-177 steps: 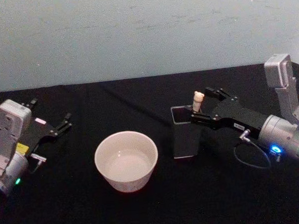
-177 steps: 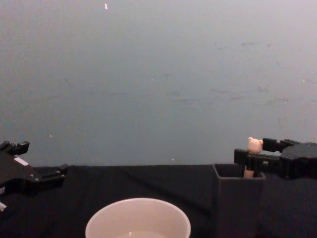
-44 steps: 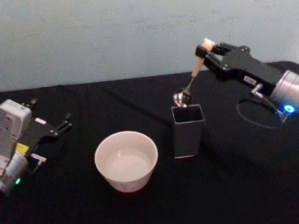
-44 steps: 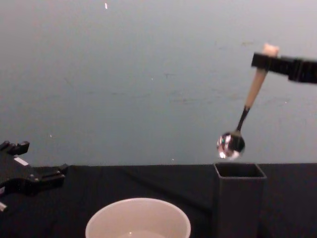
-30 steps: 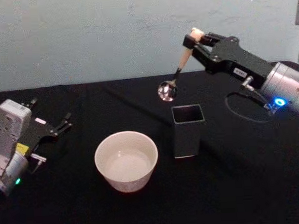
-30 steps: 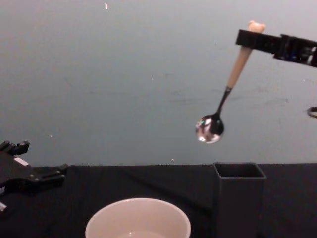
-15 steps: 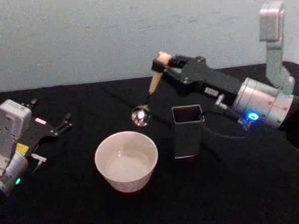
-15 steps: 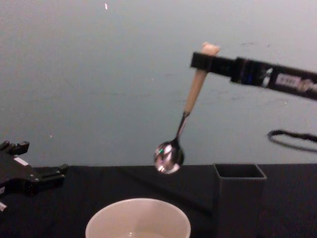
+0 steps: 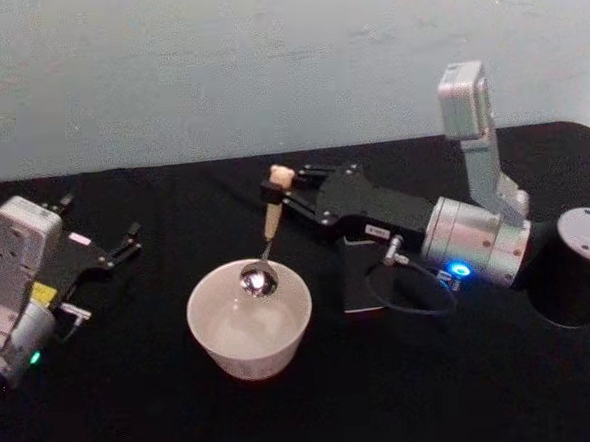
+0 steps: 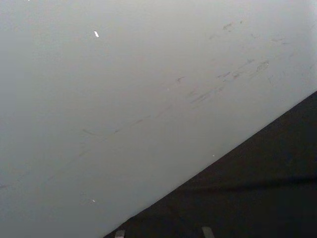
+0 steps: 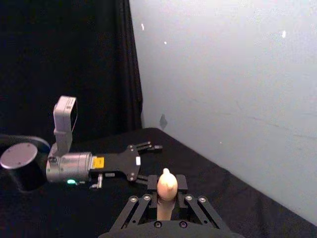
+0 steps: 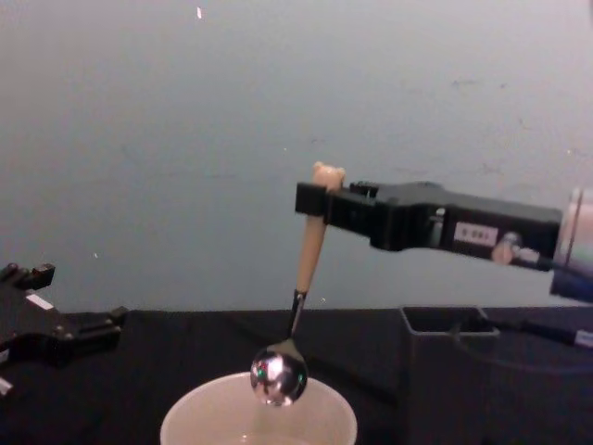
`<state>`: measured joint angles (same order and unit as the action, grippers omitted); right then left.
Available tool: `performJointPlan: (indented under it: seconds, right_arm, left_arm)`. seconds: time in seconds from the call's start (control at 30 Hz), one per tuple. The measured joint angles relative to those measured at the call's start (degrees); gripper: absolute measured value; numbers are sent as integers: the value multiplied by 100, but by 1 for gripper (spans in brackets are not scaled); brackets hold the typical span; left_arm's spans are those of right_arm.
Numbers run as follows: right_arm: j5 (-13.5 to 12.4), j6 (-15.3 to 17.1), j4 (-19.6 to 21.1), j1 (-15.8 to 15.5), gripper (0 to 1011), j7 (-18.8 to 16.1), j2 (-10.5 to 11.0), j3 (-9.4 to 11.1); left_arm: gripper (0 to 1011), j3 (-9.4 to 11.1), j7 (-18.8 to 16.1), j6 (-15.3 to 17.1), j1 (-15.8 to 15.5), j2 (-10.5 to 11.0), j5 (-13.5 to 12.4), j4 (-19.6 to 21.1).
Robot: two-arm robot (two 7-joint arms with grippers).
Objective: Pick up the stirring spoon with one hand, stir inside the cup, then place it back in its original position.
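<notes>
Your stirring spoon (image 9: 270,225) (image 12: 307,267) is hanging over the cup (image 9: 196,309) (image 12: 183,410) right now. It's not straight up and down: the bear head leans toward the robot's right and the shiny bowl sits lower and a bit to the left. From the chest view the bowl is roughly level with the cup's rim. From the head view it's over the mouth, toward the back and a touch right of centre. I can't tell whether it's touching the rim or anything inside the cup.

The right gripper (image 9: 273,190) (image 12: 315,199) is pinched onto the beige handle just below the bear head, and the arm reaches in from the right, well above the table. The right wrist view looks out across the table, with the bear head poking up between the two fingers (image 11: 148,182).

The dark grey holder (image 9: 358,283) (image 12: 435,371) stands just right of the cup, not touching it. In the head view the right arm crosses in front of its top, so you mostly see the lower walls. In the chest view the square mouth is plain to see.

Your left gripper (image 9: 98,221) (image 12: 69,301) is parked way off on the left side of the black table (image 9: 136,411), fingers spread apart, holding nothing, well clear of the cup.
</notes>
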<state>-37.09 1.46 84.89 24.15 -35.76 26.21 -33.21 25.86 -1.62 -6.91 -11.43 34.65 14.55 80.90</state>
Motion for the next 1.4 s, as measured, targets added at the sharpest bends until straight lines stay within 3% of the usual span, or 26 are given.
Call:
performJointPlan:
  seconds: [0.7,0.97,1.4]
  right_arm:
    - [713,-245,-358,74,212,-380,-46,-427]
    - [986,-287,-498,129,212,-479,-156,-596]
    - [1190,-305,-746,276,212,-511,-435,-711]
  left_arm:
    - [1001,0,0,0,0,0,0,0]
    - [1001,0,0,0,0,0,0,0]
    - [1001,0,0,0,0,0,0,0]
